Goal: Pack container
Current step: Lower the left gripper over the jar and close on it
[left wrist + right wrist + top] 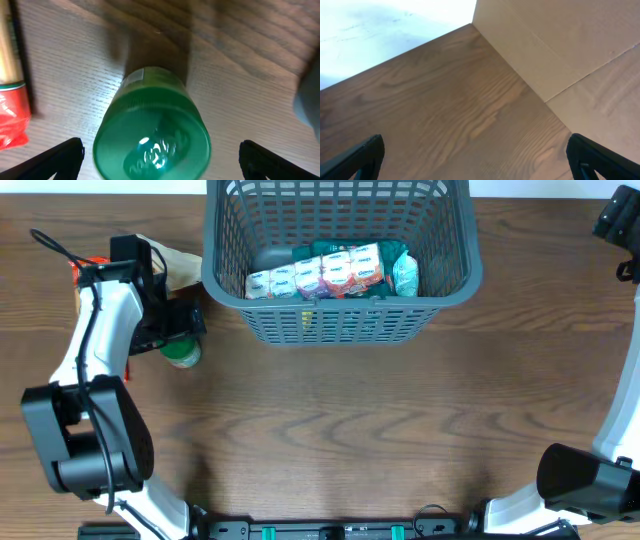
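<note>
The grey-blue slotted container (pixel 340 320) stands at the back middle of the table and holds several packs (pixel 320 272). A green-lidded jar (pixel 182 352) stands on the table left of it. My left gripper (pixel 178 328) hangs over the jar. In the left wrist view the jar's green lid (pixel 152 135) sits between my open fingers (pixel 160 160), with gaps on both sides. My right gripper (pixel 475 160) is open and empty over bare wood; its arm (pixel 625 225) shows at the far right edge.
A red and tan package (pixel 10 95) lies left of the jar, and a tan bag (pixel 175 265) lies behind my left arm. A cardboard wall (pixel 560 45) stands past the table edge in the right wrist view.
</note>
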